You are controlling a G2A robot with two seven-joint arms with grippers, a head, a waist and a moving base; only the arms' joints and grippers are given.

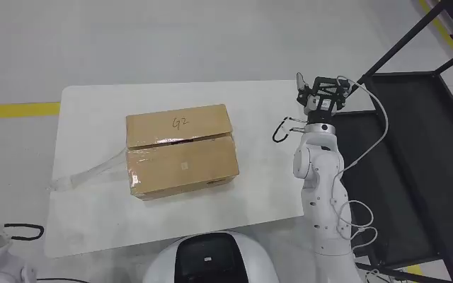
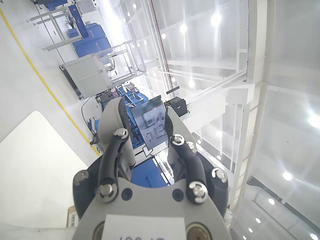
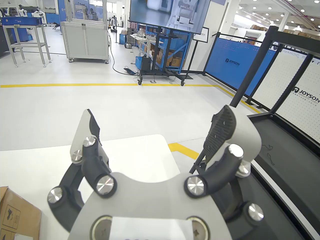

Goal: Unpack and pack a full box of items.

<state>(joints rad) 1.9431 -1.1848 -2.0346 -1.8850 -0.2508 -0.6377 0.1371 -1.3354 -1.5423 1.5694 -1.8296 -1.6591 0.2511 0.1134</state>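
**Top view.** The box [image 1: 180, 150] lies shut on the white table [image 1: 92, 113], a little left of centre, with its flaps closed and a shiny tape line along the seam. The right gripper [image 1: 323, 83] hangs at the table's far right corner, well apart from the box, with its jaws spread and nothing between them. Bare table lies between the gripper and the box's right side, and more runs along the near edge. A clear strip [image 1: 88, 172] trails from the box's left end towards the left table edge; what it is made of is hard to tell. A black rack [image 1: 403, 141] stands just beside the table's right edge, close to the arm.

**Left wrist view.** The left gripper [image 2: 145, 111] points up towards the hall ceiling, with its jaws parted and nothing in them. A rounded table corner [image 2: 30, 163] shows beside it. Only a sliver of the box [image 2: 72, 218] shows, cut off by the gripper's body and bearing a small label.

**Right wrist view.** The right gripper [image 3: 156, 116] is wide open over the table corner [image 3: 130, 156] and holds nothing. One corner of the box [image 3: 15, 213] shows at the frame's edge, behind the jaws rather than between them. The rack [image 3: 275, 138] stands close beside one finger, and a yellow floor line [image 3: 75, 85] runs across the floor beyond the table.
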